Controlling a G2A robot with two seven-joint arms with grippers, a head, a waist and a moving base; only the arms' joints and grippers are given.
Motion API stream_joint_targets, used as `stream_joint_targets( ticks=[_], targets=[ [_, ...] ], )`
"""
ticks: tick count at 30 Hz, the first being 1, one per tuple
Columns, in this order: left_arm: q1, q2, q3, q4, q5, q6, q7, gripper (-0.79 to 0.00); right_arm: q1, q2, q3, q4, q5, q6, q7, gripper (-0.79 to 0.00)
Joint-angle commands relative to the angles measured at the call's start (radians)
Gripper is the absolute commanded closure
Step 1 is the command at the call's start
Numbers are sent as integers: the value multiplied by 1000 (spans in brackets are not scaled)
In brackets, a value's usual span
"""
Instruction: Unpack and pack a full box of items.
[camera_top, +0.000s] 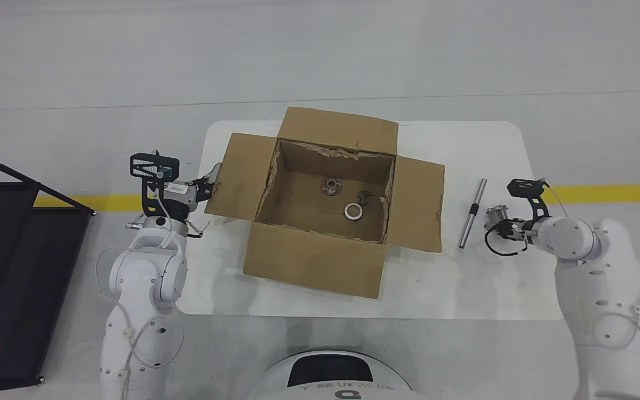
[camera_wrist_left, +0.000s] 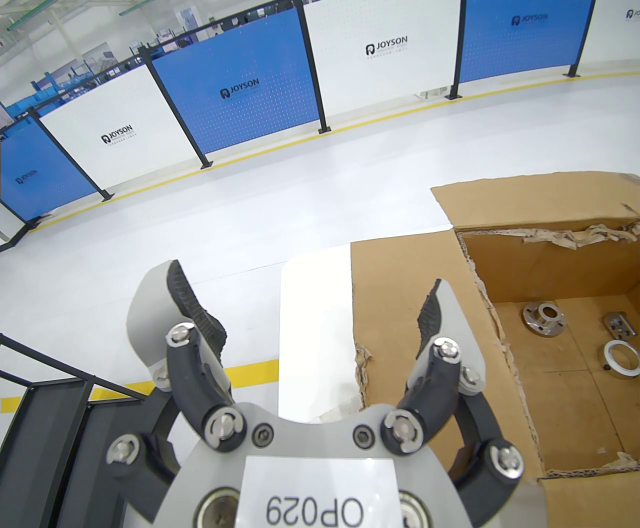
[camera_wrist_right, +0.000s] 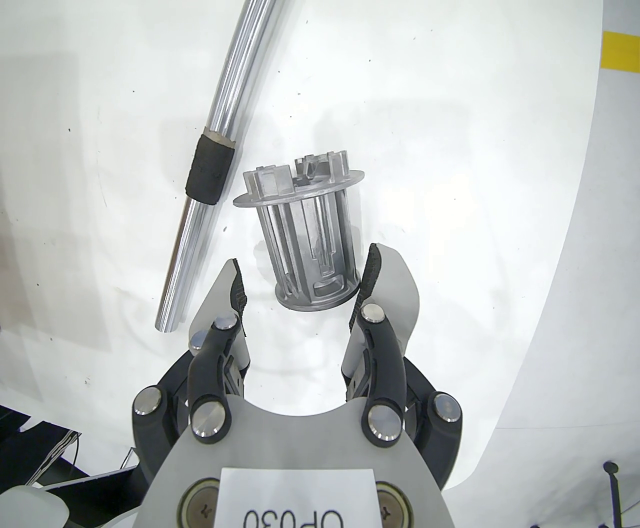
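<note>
Right wrist view: the right gripper (camera_wrist_right: 303, 267) sits low over the white desk (camera_wrist_right: 450, 150). Its fingers (camera_wrist_right: 371, 272) are spread fairly wide and close on nothing. A ribbed metal casting (camera_wrist_right: 310, 235) lies on its side on the desk, with its round base between the fingertips. One pad is at or just beside that base, and the other stands apart from it. Just beside the casting lies a chrome rod (camera_wrist_right: 210, 165) with a black band wrapped around it.

In the top view, casting and rod are at 3 o'clock from the cardboard box (camera_top: 315, 262), and the rod is the nearer of the two to the box's flap.

The left gripper (camera_wrist_left: 306, 280) hovers at 9 o'clock from the box, over the desk's edge and just beside the open flap. Its fingers (camera_wrist_left: 200, 310) are splayed wide and empty.

The box stands in the middle of the desk with all four flaps folded out. On its floor, toward 12 o'clock, lie a round flange (camera_wrist_left: 544, 318), a small metal block (camera_wrist_left: 619, 325) and a metal ring (camera_wrist_left: 621, 357), near one another but apart.

Farther off, a black rack (camera_top: 30, 270) stands on the floor at 9 o'clock from the desk. Beyond a yellow floor line (camera_wrist_left: 380, 120) runs a row of blue and white barrier panels (camera_wrist_left: 240, 95).
</note>
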Motion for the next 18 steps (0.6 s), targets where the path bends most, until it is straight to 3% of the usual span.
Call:
stream_joint_targets(
  ticks=[1, 4, 6, 8, 10, 18],
  targets=[
    [0, 0, 0, 0, 0, 0, 0, -785, 1, 1, -2, 2, 0, 1, 0, -499],
    [0, 0, 0, 0, 0, 0, 0, -785, 6, 3, -2, 6, 2, 1, 0, -486],
    [0, 0, 0, 0, 0, 0, 0, -785, 9, 5, 1, 6, 4, -1, 2, -536],
    [0, 0, 0, 0, 0, 0, 0, -785, 10, 7, 8, 4, 12, -3, 1, -708],
    [0, 0, 0, 0, 0, 0, 0, -785, 10, 9, 13, 2, 17, -5, 3, -785],
    [0, 0, 0, 0, 0, 0, 0, -785, 18, 14, 3, -11, 18, 2, 9, -785]
  ],
)
